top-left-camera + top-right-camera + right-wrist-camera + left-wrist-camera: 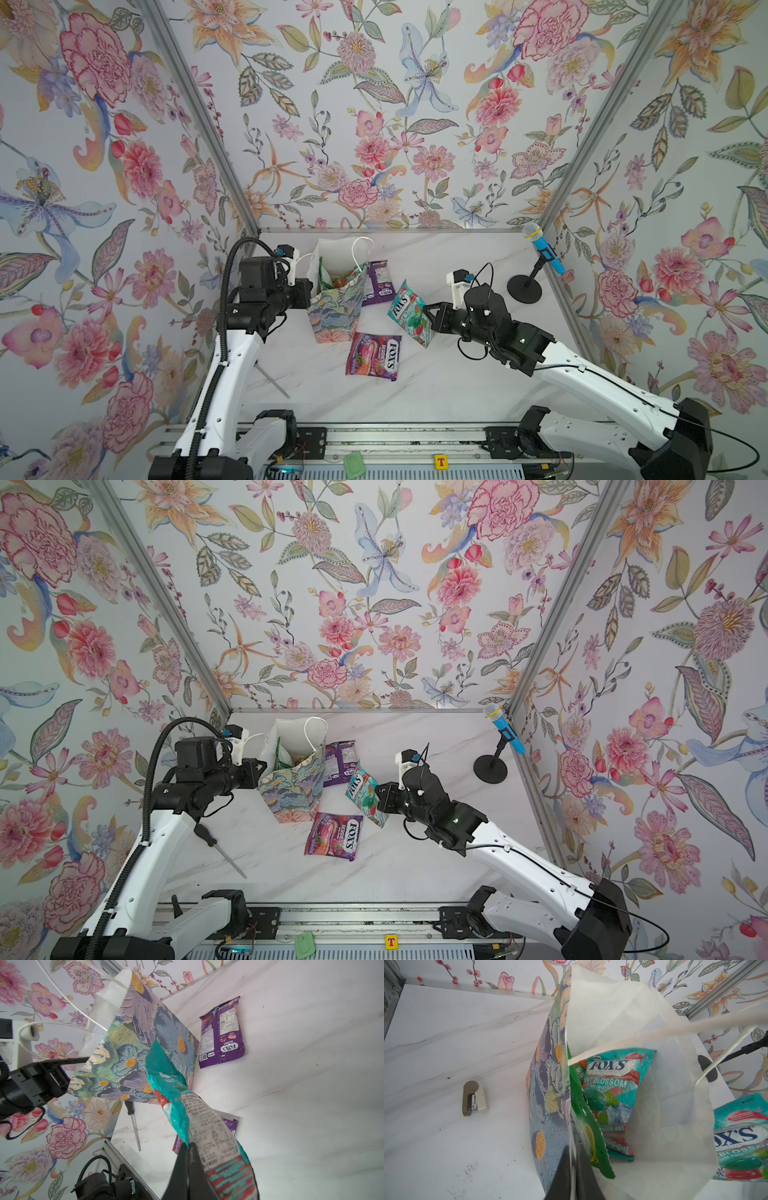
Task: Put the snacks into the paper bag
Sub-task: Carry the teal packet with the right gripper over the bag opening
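Aloft, teal pouch (402, 309) (in right gripper (424, 321))

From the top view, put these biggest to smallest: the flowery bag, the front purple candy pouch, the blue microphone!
paper bag
front purple pouch
blue microphone
The microphone stands farther back, so may look smaller.

White arm links (602, 386), black joints (490, 316), ribbed black cable (224, 286).

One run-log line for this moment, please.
left gripper: shut on paper bag | right gripper: shut on teal Mint Blossom pouch, lifted | table: two purple Berries pouches | inside bag: teal pouch, green pouch
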